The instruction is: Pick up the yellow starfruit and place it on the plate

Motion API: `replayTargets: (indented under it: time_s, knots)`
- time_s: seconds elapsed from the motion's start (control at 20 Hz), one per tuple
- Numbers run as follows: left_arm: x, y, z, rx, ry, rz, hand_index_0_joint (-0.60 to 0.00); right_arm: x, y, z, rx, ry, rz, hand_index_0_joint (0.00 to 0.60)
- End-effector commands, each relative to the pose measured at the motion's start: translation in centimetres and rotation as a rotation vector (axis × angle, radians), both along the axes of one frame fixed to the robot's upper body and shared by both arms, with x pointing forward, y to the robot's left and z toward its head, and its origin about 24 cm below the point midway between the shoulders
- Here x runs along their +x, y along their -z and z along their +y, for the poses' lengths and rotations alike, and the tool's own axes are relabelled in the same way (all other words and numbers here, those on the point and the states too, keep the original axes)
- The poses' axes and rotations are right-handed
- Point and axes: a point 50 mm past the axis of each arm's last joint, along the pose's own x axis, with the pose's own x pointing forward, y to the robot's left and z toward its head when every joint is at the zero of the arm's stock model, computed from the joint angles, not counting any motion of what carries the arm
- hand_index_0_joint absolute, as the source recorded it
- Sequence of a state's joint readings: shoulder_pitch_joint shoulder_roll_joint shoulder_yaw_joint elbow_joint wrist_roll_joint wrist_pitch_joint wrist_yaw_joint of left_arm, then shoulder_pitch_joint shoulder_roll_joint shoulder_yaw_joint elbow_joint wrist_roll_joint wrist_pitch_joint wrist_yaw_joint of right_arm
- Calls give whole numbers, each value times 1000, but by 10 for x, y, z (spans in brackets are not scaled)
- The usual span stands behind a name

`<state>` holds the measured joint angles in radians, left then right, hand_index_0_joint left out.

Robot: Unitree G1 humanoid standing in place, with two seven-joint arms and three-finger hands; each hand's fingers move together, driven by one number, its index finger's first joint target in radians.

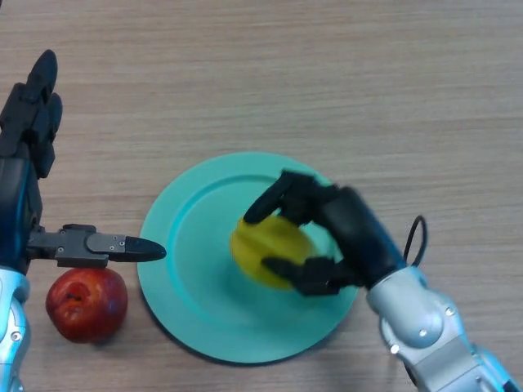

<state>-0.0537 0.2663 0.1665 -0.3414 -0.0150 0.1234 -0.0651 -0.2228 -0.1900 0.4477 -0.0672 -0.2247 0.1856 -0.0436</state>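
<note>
The yellow starfruit point(265, 245) is over the middle of the teal plate point(192, 261), which lies on the wooden table. My right hand point(343, 224) comes in from the lower right and is curled round the starfruit, fingers on its far side and thumb on its near side. I cannot tell whether the fruit touches the plate. My left hand point(33, 122) is at the left edge, open, with straight fingers pointing away and its thumb point(114, 245) stretched toward the plate's left rim.
A red apple point(87, 304) lies on the table just left of the plate, below my left thumb. The wooden table point(327, 82) stretches behind the plate.
</note>
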Motion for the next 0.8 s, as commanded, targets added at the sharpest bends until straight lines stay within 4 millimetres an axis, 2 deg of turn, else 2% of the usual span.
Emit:
replayTargets:
  time_s: [0.05, 0.15, 0.2, 0.25, 0.3, 0.35, 0.4, 0.45, 0.6, 0.75, 0.8]
  knots:
    - [-11, -37, 7, 60, -13, -240, 0, -1, -22, 0, 90, -18, -134, 600]
    - [-11, -36, 7, 53, -9, -229, 0, 0, -18, -2, 53, -11, -117, 600]
    - [-11, -36, 7, 52, -9, -228, 0, 0, -19, -3, 39, -8, -124, 550]
    - [-12, -36, 7, 52, -9, -227, 0, 1, -20, -3, 26, -3, -136, 400]
    - [-12, -36, 7, 51, -8, -225, 0, 1, -22, -4, 14, 4, -151, 300]
    - [-11, -35, 7, 50, -8, -222, 0, 3, -28, -7, 10, 26, -184, 149]
    - [-11, -35, 6, 51, -8, -222, 0, 4, -36, -11, 25, 48, -215, 50]
    - [-12, -35, 5, 47, -5, -223, 0, 5, -47, -14, 64, 70, -261, 0]
    - [-13, -35, 5, 22, 6, -202, 0, 5, -73, -34, 132, 117, -351, 0]
    - [-13, -37, 5, 10, 14, -192, 0, -1, -100, -71, 122, 167, -430, 0]
    - [-13, -36, 3, 13, 17, -189, 0, -4, -102, -76, 111, 165, -440, 0]
